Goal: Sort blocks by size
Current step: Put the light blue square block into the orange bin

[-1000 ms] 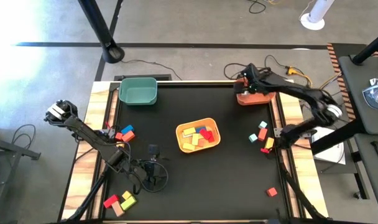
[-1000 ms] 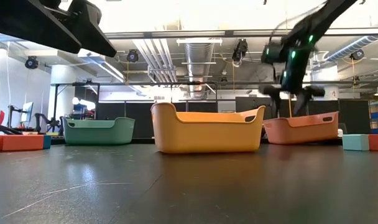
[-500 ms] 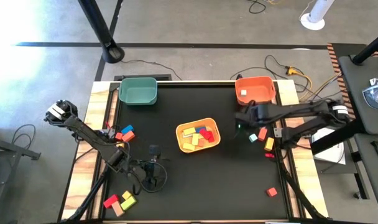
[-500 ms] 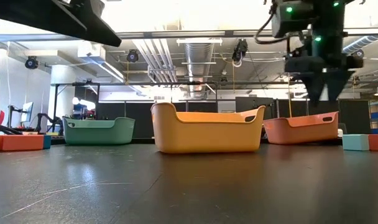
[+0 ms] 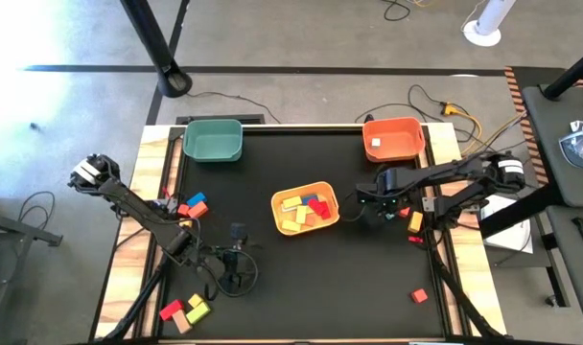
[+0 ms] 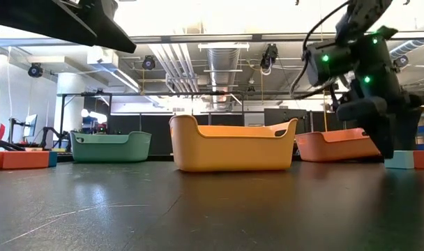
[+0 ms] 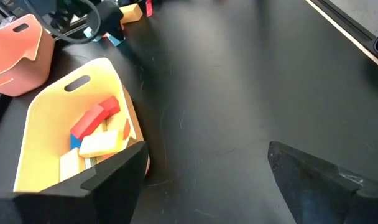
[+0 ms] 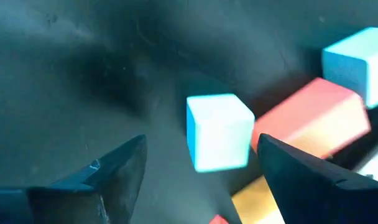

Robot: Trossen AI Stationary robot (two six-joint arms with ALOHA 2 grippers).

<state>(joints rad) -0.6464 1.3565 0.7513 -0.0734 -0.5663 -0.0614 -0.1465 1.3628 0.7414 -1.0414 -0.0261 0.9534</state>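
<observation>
Remaining, left to right: blocks by idle left gripper, open; yellow bin part-filled; right gripper low beside right cluster, fingers spread before cyan cube, empty. Roughly half unsorted.

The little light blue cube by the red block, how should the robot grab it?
Pinch the light blue cube across its two flat opposite sides, coming straight down from above. The right gripper is open over it, and the cube sits flat. One side lies close to the red block, so that finger probably has little room.
</observation>
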